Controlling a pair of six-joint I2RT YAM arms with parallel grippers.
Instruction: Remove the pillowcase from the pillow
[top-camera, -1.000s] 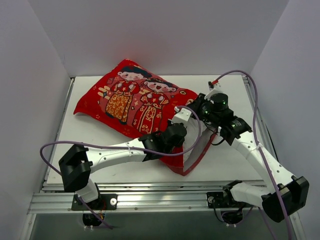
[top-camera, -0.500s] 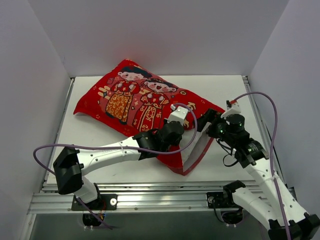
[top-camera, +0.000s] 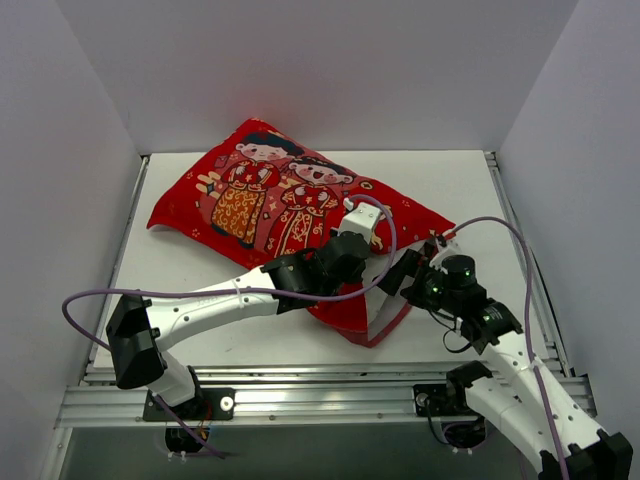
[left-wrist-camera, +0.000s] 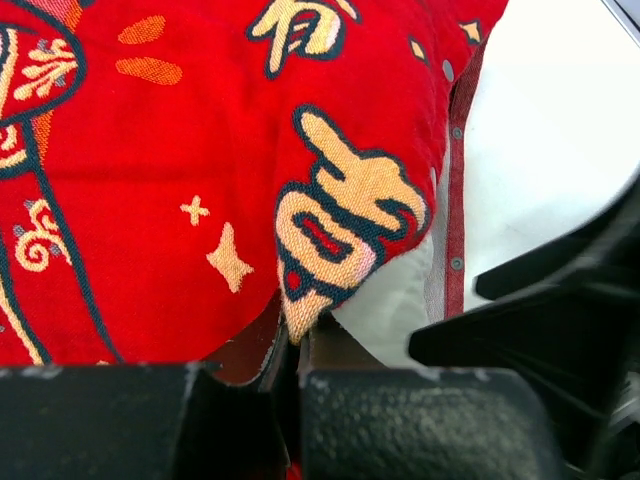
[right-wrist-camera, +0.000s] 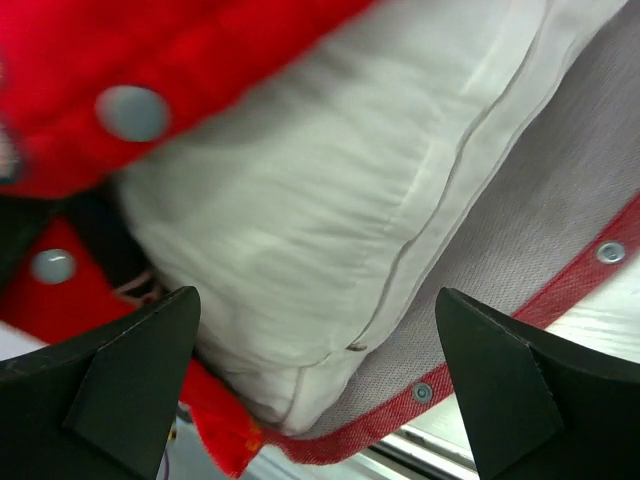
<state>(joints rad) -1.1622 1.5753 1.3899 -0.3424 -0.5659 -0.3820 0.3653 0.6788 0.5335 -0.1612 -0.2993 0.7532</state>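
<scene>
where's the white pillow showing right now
In the right wrist view the plump white pillow bulges from the open snap-lined end of the red printed fabric pillowcase, just ahead of the open right gripper.

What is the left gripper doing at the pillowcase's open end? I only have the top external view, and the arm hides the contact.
Observer: The left wrist view shows the left gripper shut on a fold of the red pillowcase.
Operator: And the right gripper?
Observer: In the right wrist view the right gripper is open, jaws wide apart on either side of the white pillow corner, not closed on it.
Operator: Is that opening fastened?
Observer: No. The snaps along the hem are undone there, with the pillow's corner showing between the two flaps.
</scene>
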